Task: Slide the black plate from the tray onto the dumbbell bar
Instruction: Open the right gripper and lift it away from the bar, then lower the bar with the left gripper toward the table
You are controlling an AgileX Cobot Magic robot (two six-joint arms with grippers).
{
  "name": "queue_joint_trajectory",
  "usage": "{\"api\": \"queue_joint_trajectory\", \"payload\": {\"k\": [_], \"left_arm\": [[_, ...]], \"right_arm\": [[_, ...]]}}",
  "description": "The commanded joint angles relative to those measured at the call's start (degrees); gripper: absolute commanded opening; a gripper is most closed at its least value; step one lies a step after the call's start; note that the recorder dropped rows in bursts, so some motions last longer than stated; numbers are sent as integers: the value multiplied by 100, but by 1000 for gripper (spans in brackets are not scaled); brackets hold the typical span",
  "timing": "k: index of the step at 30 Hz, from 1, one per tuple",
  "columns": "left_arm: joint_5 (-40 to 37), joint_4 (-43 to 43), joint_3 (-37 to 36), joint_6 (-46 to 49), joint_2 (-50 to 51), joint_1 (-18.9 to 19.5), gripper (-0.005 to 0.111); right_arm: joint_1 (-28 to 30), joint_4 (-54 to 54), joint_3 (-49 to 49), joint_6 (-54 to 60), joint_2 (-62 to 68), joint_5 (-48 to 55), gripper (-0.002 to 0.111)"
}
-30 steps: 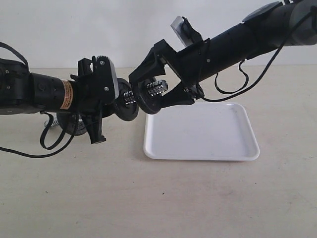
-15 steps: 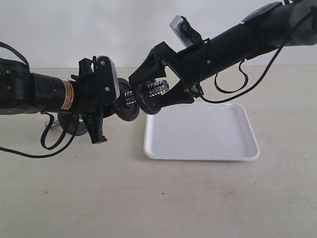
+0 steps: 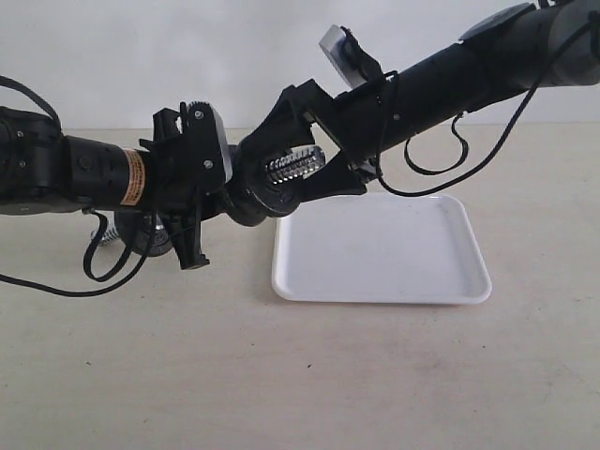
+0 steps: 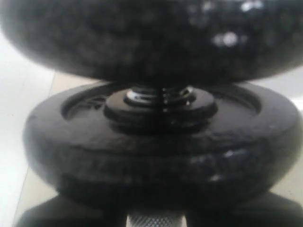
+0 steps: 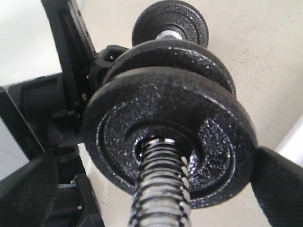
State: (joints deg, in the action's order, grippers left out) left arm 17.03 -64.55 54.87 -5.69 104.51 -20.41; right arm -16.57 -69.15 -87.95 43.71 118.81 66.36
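Beige surface (image 3: pixel 281 375) in front of a white wall carries the white tray (image 3: pixel 375 296). Left of the tray, in the air, the left gripper (image 3: pixel 223 192) holds the dumbbell bar (image 5: pixel 161 189), its fingers (image 4: pixel 42 215) closed on the knurled middle. The black plate (image 5: pixel 208 142) sits on the bar's threaded end, close to a second black disc (image 5: pixel 189 54). The right gripper (image 3: pixel 264 180) stands around this plate with its fingers (image 5: pixel 279 184) spread wide; on one side a clear gap shows.

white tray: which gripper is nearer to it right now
Right. The right gripper hangs by the tray at its far left corner in the exterior view. The left gripper sits further left, off the tray, holding the dumbbell bar.
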Motion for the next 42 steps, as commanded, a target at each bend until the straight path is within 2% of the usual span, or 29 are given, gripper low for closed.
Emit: {"api": "queue_joint_trajectory", "payload": {"k": [1, 7, 13, 16, 19, 26, 33, 38, 42], "left_arm": [[4348, 264, 248, -245, -312, -26, 4], [4074, 570, 248, -245, -312, -26, 4], [3987, 849, 248, -263, -312, -26, 4], [3886, 1247, 248, -558, -312, -26, 4], [3385, 1753, 248, -691, -312, -26, 4], [1502, 3059, 248, -1100, -333, -26, 4], [574, 4421, 437, -1598, -448, -26, 4], [-7, 4457, 951, -2502, -438, -26, 4], [-78, 4457, 1278, -3039, -387, -26, 4]], "right_arm": [[43, -582, -120, 524, -168, 361, 103], [669, -598, -655, 872, -168, 361, 103], [1543, -611, -1306, 863, -168, 361, 103], [2006, -611, -1596, 936, -168, 361, 103], [2515, -635, -1853, 922, -168, 361, 103], [3390, -1276, -1957, 816, -168, 361, 103], [3449, -1247, -1957, 942, -168, 361, 103], [3357, -1240, -1957, 1020, -168, 361, 103], [3249, -1226, -1957, 1091, -168, 361, 103]]}}
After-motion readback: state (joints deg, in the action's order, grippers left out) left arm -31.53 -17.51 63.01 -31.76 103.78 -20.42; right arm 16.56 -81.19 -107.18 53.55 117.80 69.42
